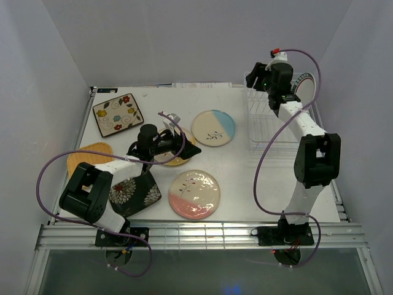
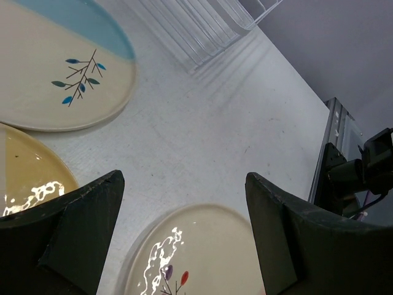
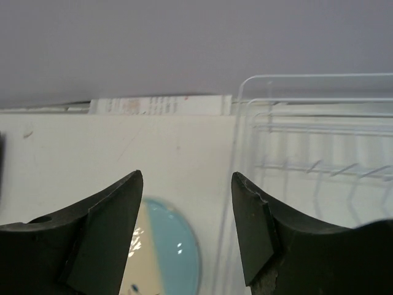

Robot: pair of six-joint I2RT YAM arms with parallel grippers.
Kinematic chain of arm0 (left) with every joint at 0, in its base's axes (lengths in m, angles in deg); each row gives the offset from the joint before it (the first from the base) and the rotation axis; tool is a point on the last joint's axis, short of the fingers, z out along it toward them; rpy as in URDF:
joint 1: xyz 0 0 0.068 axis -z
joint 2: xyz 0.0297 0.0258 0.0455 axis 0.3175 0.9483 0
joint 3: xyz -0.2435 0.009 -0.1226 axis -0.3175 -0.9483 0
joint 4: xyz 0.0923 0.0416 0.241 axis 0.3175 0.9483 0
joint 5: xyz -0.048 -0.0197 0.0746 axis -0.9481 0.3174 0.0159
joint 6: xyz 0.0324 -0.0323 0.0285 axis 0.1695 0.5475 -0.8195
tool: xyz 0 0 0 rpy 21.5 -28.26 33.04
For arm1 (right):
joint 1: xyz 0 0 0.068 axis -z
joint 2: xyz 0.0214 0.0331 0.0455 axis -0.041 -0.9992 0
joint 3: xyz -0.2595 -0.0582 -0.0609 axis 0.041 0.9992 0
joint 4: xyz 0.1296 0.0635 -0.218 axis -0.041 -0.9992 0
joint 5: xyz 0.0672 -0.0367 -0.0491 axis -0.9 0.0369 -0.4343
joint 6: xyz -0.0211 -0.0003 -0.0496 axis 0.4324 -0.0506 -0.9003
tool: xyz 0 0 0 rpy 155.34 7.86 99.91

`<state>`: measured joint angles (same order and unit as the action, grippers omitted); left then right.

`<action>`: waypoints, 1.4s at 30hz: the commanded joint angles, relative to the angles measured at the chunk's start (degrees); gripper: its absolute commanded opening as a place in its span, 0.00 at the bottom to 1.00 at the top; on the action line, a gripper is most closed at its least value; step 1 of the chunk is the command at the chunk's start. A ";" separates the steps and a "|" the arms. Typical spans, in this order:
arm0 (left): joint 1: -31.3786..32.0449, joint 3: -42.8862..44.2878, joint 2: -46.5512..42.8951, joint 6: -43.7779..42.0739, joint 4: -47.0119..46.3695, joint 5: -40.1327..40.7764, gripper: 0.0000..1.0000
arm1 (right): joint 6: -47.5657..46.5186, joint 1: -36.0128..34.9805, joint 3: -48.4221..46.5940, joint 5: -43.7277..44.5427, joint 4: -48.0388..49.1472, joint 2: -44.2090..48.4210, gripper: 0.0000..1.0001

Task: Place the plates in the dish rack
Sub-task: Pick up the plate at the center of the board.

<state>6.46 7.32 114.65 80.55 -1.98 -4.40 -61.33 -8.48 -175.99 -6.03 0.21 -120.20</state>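
Observation:
The white wire dish rack (image 1: 270, 126) stands at the right, with the teal-rimmed plate (image 1: 306, 83) upright at its far end. On the table lie the blue-half plate (image 1: 213, 128), the pink-half plate (image 1: 194, 194), the yellow-half plate (image 1: 178, 161), the flowered cream square (image 1: 118, 114), the orange-yellow square (image 1: 89, 157) and the black floral square (image 1: 135, 194). My left gripper (image 1: 186, 146) is open and empty above the yellow-half plate. In the left wrist view (image 2: 184, 209) the pink-half plate (image 2: 196, 258) lies between its fingers. My right gripper (image 1: 253, 75) is open and empty over the rack's far left corner.
White walls close in the table on three sides. A metal rail (image 1: 184, 232) runs along the near edge. The right wrist view shows the rack (image 3: 319, 141) to the right and the blue-half plate (image 3: 175, 258) below. Purple cables loop off both arms.

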 commanded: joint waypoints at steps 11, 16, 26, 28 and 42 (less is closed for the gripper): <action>0.17 -0.16 -3.58 -14.36 0.06 -0.20 0.91 | 11.04 -17.24 25.16 8.10 8.39 18.36 0.68; 0.17 0.46 -1.99 -20.25 1.20 -0.37 0.93 | 16.40 -20.49 29.86 8.27 12.29 19.24 0.70; 0.17 0.37 -1.46 -37.10 3.66 -0.89 0.95 | 21.41 -26.12 28.29 18.29 8.87 17.49 0.73; 0.17 0.54 -0.94 -41.07 3.58 -2.47 0.95 | 26.15 -26.39 26.18 21.44 2.89 16.70 0.72; 0.25 11.52 13.73 -64.02 3.58 -7.15 0.94 | 28.19 -27.53 18.21 21.12 -12.27 18.61 0.71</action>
<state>6.46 14.79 126.52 24.01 1.41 -9.71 -33.92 -35.54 -162.77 17.47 -11.77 -103.98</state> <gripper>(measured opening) 0.940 0.710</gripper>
